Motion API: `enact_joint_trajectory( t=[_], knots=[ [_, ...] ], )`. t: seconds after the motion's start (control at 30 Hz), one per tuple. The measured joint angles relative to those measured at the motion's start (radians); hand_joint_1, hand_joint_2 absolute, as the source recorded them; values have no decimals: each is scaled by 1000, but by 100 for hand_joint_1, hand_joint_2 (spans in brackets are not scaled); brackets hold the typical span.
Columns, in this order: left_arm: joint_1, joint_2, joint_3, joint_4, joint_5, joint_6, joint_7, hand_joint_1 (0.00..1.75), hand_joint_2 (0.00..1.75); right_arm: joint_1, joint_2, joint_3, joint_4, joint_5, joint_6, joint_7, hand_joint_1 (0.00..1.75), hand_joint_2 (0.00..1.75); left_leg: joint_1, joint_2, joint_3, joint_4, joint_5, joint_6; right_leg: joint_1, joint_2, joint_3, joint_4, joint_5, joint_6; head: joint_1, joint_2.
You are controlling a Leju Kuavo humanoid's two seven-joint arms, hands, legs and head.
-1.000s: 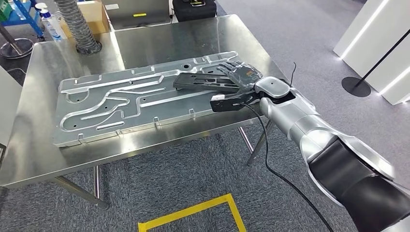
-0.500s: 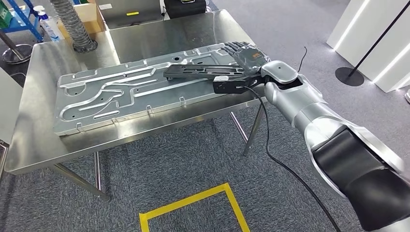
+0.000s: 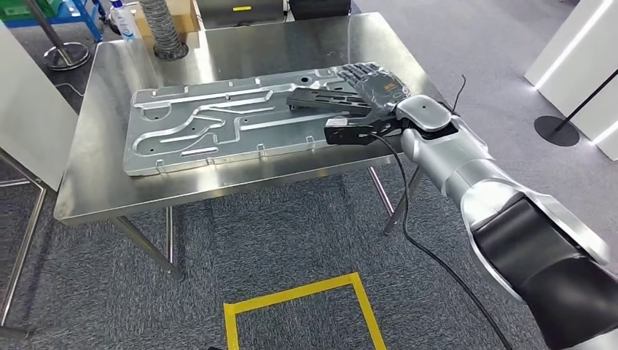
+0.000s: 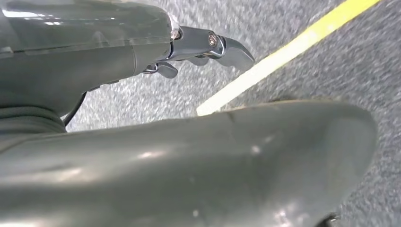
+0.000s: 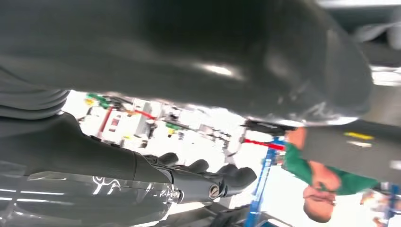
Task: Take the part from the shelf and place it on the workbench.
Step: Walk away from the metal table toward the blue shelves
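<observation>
The right robot hand (image 3: 372, 86) is open over a flat, black slotted part (image 3: 324, 101) lying on a large stamped, ribbed metal panel (image 3: 218, 120) at the brushed-steel worktop's (image 3: 102, 182) 3 o'clock side. The left robot hand (image 4: 203, 47) hangs empty, fingers apart, over grey carpet with yellow tape (image 4: 283, 49).

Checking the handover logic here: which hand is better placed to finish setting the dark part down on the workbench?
The right hand. It is already open over the dark part on the large metal plate on the workbench. The left hand hangs over the carpet by a yellow floor line.
</observation>
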Motion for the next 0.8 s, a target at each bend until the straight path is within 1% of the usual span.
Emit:
enact_joint_trajectory(
  t=[0.03, 0.07, 0.1, 0.13, 0.17, 0.2, 0.23, 0.27, 0.3, 0.33, 0.37, 0.4, 0.43, 0.47, 0.5, 0.53, 0.57, 0.6, 0.63, 0.67, 0.7, 0.73, 0.77, 0.8],
  knots=[
    [1, 0, 0, 0, 0, 0, 0, 0, 0, 3, 7, -1, 2, 0, -1, 1, 0, 0, 0, -9, -3, 3, 1, -1, -1, 1, 1, 6, 8, 0, 0, 0],
    [2, 0, 0, 0, 0, 0, 1, 0, 0, 5, 12, -2, 3, 0, -2, 2, 0, 0, 0, -19, -5, 6, 2, -2, -1, 3, 21, -28, 33, -2, 0, 0],
    [2, 0, 0, 0, 0, 0, 1, 0, 0, 6, 17, -4, 4, 0, -3, 3, 0, 0, 0, -29, -7, 10, 2, -3, -2, 12, 55, -92, 69, -4, 0, 0],
    [2, 0, 0, 0, 0, 0, 2, 0, 0, 6, 21, -5, 4, 0, -5, 4, 0, 0, -1, -38, -9, 13, 1, -6, -2, 29, 92, -159, 95, -8, 0, 0],
    [1, 0, 0, 0, 0, 0, 2, 0, 0, 5, 24, -7, 5, 0, -6, 4, 0, 0, -1, -47, -14, 17, 2, -11, -2, 45, 120, -217, 111, -11, 0, 0],
    [0, 0, 0, 0, -1, 0, 3, 0, 0, 6, 26, -8, 5, 0, -8, 5, 0, 0, 0, -54, -20, 20, 3, -17, -1, 57, 135, -251, 116, -13, 0, 0],
    [-1, 0, 0, 0, -1, 0, 3, 0, 0, 6, 28, -9, 6, 0, -9, 5, 0, 0, 2, -62, -26, 21, 6, -23, 1, 61, 139, -262, 111, -15, 0, 0],
    [0, 0, 0, 0, -1, 0, 4, 0, 0, 7, 30, -9, 6, 1, -9, 5, 0, 0, 4, -71, -31, 21, 9, -30, 2, 54, 138, -268, 112, -17, 0, 0],
    [1, 0, 0, 0, -1, 0, 5, 0, 0, 8, 30, -10, 7, 1, -10, 5, 0, 0, 5, -72, -36, 22, 9, -36, 1, 43, 138, -270, 114, -22, 0, 0],
    [1, 0, 0, 0, -1, 0, 7, 0, 0, 8, 29, -10, 6, 2, -10, 5, 0, 0, 4, -62, -41, 32, 1, -42, -1, 32, 140, -275, 117, -27, 0, 0],
    [1, 0, 0, 0, -1, 0, 9, 0, 0, 8, 26, -11, 6, 2, -9, 5, 0, 0, 3, -44, -54, 58, -17, -46, -2, 19, 142, -280, 120, -33, 0, 0],
    [0, 0, 0, 0, -1, 0, 10, 0, 0, 8, 21, -12, 6, 3, -9, 5, 0, 0, 3, -22, -75, 105, -45, -50, -2, 6, 144, -284, 122, -38, 0, 0],
    [-1, -1, 0, 0, -1, 0, 11, 0, 0, 8, 12, -13, 6, 5, -9, 5, 0, 0, 4, -3, -105, 171, -79, -55, 0, -8, 144, -285, 122, -40, 0, 0],
    [-1, -1, 0, 0, 0, 0, 11, 0, 0, 9, 2, -14, 6, 7, -9, 4, 0, 0, 6, 6, -137, 241, -109, -59, 2, -23, 143, -284, 121, -42, 0, 0],
    [-1, -1, 0, 0, 0, 1, 11, 0, 0, 10, -9, -14, 6, 10, -8, 4, 0, 0, 9, 11, -161, 293, -126, -62, 3, -38, 143, -283, 121, -42, 0, 0],
    [-1, -1, 0, 0, 0, 2, 11, 0, 0, 11, -20, -15, 5, 11, -8, 3, 0, 0, 10, 14, -168, 312, -125, -65, 4, -53, 142, -282, 120, -42, 0, 0],
    [0, -1, 0, 0, 1, 3, 11, 0, 0, 12, -28, -15, 4, 12, -8, 2, 0, 0, 12, 18, -155, 289, -106, -66, 4, -67, 142, -281, 119, -41, 0, 0],
    [0, -1, 0, 0, 1, 4, 11, 0, 0, 12, -35, -15, 2, 12, -8, 1, 0, 0, 12, 27, -123, 230, -76, -67, 4, -81, 143, -279, 118, -39, 0, 0],
    [-1, -1, 0, 0, 2, 5, 11, 0, 0, 12, -40, -16, 0, 12, -8, 0, 0, 0, 12, 46, -84, 156, -48, -65, 5, -92, 143, -277, 116, -36, 0, 0],
    [-1, -1, 0, 0, 2, 6, 11, 0, 0, 11, -43, -17, -3, 12, -8, -1, 0, 0, 9, 61, -52, 94, -27, -59, 7, -102, 143, -274, 113, -31, 0, 0],
    [-1, -1, 0, 0, 3, 7, 10, 0, 0, 10, -45, -18, -4, 12, -7, -1, 0, 0, 6, 71, -32, 52, -15, -52, 9, -111, 142, -271, 112, -26, 0, 0],
    [0, -1, 0, 0, 3, 8, 9, 0, 0, 10, -45, -20, -5, 13, -6, -1, 0, 0, 2, 74, -27, 35, -11, -45, 11, -118, 141, -269, 112, -21, 0, 0],
    [1, 0, 0, 0, 3, 8, 8, 0, 0, 10, -44, -21, -5, 13, -4, -2, 0, 0, -1, 63, -29, 33, -8, -36, 12, -126, 140, -268, 113, -16, 0, 0],
    [2, 0, 0, 0, 3, 9, 7, 0, 0, 10, -43, -21, -5, 14, -3, -1, 0, 0, -1, 54, -30, 30, -4, -29, 11, -132, 139, -268, 112, -10, 0, 0]
  ],
)
